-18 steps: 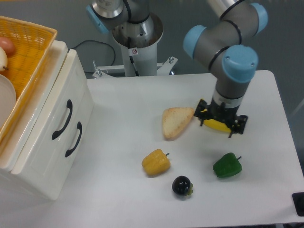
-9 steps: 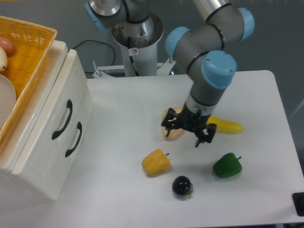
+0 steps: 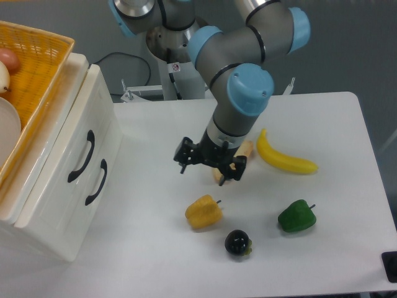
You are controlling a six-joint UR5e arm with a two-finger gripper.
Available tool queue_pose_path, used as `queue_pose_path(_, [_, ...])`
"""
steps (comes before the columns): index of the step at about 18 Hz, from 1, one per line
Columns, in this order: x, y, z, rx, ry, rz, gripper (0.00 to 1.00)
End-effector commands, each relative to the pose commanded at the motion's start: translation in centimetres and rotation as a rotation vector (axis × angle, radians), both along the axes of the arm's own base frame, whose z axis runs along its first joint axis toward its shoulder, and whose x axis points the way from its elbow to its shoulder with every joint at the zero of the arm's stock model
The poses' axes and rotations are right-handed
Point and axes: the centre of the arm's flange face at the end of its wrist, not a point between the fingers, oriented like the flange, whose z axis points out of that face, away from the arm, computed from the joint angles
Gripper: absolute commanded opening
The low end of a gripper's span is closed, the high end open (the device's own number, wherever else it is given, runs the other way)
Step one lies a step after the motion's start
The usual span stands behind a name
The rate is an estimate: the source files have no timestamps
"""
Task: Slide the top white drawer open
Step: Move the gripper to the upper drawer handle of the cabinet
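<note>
Leftmost, top white drawer (image 3: 62, 139) shut in cabinet at table's left edge, curved black handle (image 3: 81, 156) facing me; lower drawer (image 3: 74, 205) beneath. My gripper (image 3: 208, 169) mid-table, well apart from handle, fingers spread, holding nothing. Bread slice (image 3: 239, 158) behind it, banana (image 3: 286, 159) farther right. Approach step in hand, I judge. Next: cross left, line fingers around upper handle.

No legible text; sticker on robot base (image 3: 175, 67) unreadable.
</note>
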Motion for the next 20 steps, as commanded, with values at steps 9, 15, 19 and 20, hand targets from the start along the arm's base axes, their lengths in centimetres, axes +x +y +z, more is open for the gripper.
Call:
queue_pose_path(9, [5.0,2.7,-0.4,0.024,-0.078,-0.02,1.0])
queue_pose_path(15, [7.2,2.6,0.9,0.031,-0.129,-0.031,1.0])
queue_pose_path(19, [8.1,2.6,1.7,0.041,-0.136,-0.041,1.0])
queue_pose_path(20, [8.6,2.8,1.7,0.039,-0.137,-0.049,1.0])
